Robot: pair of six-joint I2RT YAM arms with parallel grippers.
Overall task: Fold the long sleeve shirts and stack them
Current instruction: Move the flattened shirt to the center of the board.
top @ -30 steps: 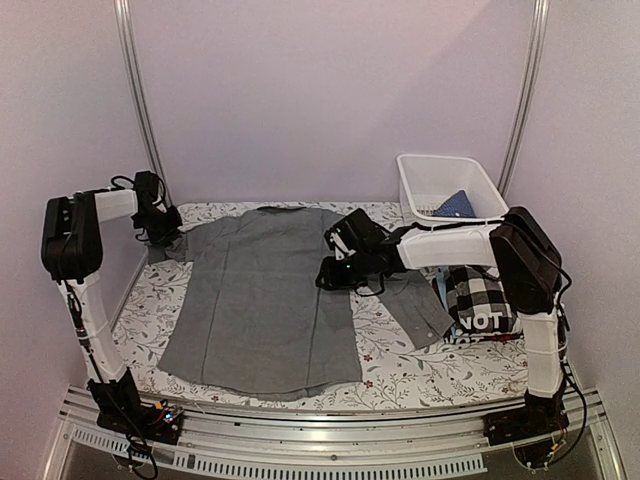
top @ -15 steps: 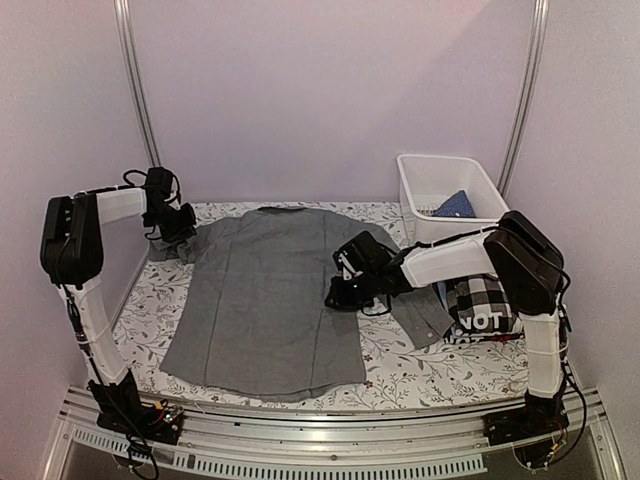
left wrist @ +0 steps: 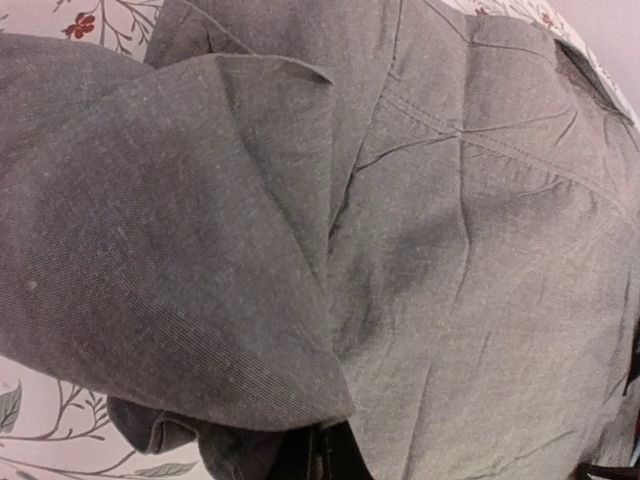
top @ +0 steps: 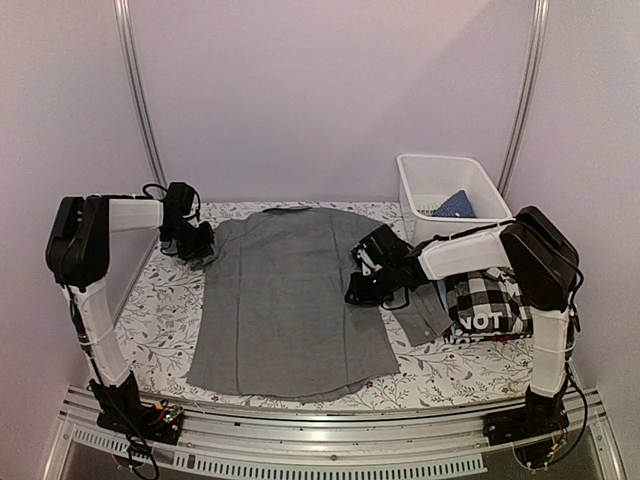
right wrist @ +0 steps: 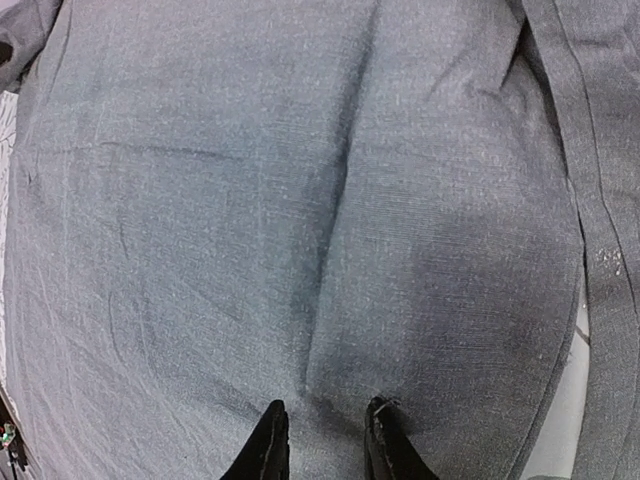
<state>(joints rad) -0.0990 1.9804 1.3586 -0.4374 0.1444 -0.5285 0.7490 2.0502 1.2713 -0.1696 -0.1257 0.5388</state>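
Grey cloth fills most of what we see: the grey shirt (top: 290, 300) lies spread flat in the middle of the flower-patterned worktop (top: 160, 310), collar toward the back wall and hem toward the bottom of the frame. Its sleeve (top: 425, 315) trails off toward the lower right.

We see the left arm rising from its base at the lower left, bent sharply at the elbow high on the left edge. Its forearm reaches level toward the centre, so the left tool (top: 200, 245) sits at the shirt's upper left shoulder. From its wrist camera a thick fold of the shirt (left wrist: 200, 250) drapes over the view, bunched at the bottom edge where the tool is closed on it.

The right arm stands up at the lower right, folds at the elbow and stretches low toward the centre. This puts the right tool (top: 368, 285) down on the shirt's right edge, beside the sleeve. In its wrist view the two fingertips (right wrist: 270, 445) stand only a little apart, straddling a raised ridge of grey cloth (right wrist: 330, 250).

At the right edge a checked shirt (top: 490, 290) rests on a dark shirt (top: 483, 322) with white letters. Above them, a pale blue shirt (top: 455, 205) lies inside the white basket (top: 480, 180).
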